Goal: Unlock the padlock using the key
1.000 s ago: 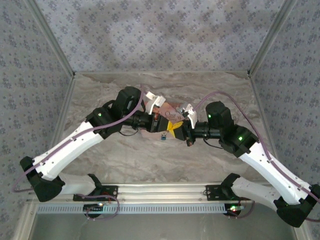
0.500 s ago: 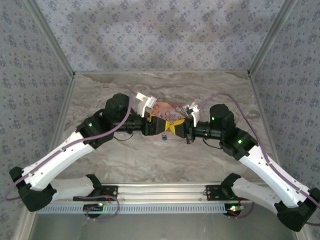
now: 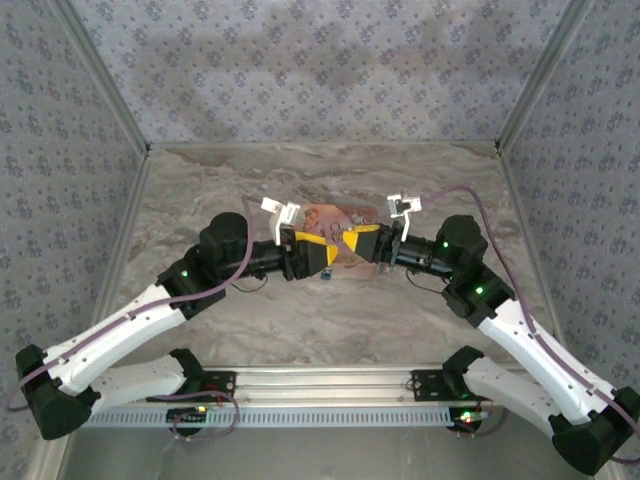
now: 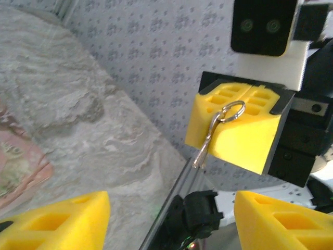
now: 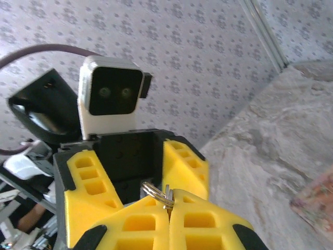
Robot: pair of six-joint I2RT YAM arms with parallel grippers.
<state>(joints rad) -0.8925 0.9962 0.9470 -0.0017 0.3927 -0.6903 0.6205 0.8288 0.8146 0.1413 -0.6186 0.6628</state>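
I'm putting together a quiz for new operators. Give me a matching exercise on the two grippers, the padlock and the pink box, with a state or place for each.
1. left gripper
2. right gripper
3. padlock
4. pink box

A. jaws shut on the key
B. small and blue, on the table
C. jaws apart, empty
D. lying flat, picture printed on top

Pairs: 1-C, 2-A, 3-B, 4-D
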